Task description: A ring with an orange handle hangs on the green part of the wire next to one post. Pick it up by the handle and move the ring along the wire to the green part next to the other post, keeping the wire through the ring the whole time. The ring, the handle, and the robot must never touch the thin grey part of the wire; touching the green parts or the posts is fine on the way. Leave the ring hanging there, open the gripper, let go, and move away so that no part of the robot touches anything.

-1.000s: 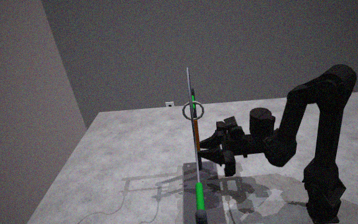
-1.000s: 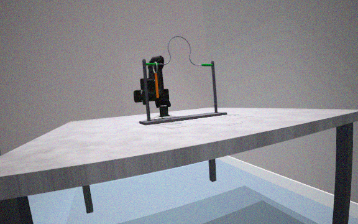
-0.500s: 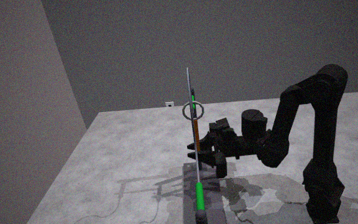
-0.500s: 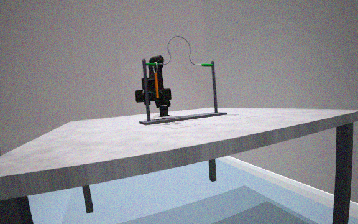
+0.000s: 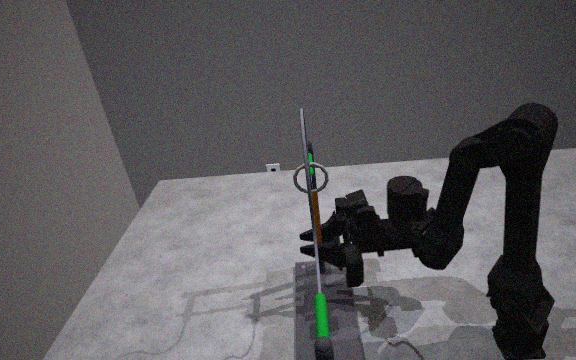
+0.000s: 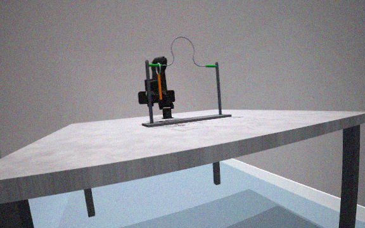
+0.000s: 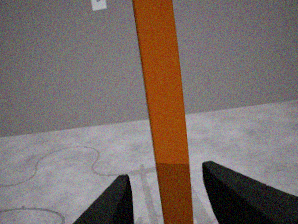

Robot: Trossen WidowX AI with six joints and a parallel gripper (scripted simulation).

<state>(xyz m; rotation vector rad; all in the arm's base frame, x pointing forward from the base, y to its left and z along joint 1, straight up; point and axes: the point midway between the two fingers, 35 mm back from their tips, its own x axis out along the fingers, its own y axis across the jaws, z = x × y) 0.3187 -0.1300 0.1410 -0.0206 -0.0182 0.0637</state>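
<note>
The ring hangs around the green part beside the left post of the exterior view. Its orange handle hangs down nearly upright. The other green part is by the right post. The thin grey wire arches between them. My gripper is partly open, with its fingertips on either side of the lower handle. The wrist view shows gaps on both sides of the handle.
A dark base bar carries both posts on the pale table. In the top view the arm reaches in from the right, below the wire's level.
</note>
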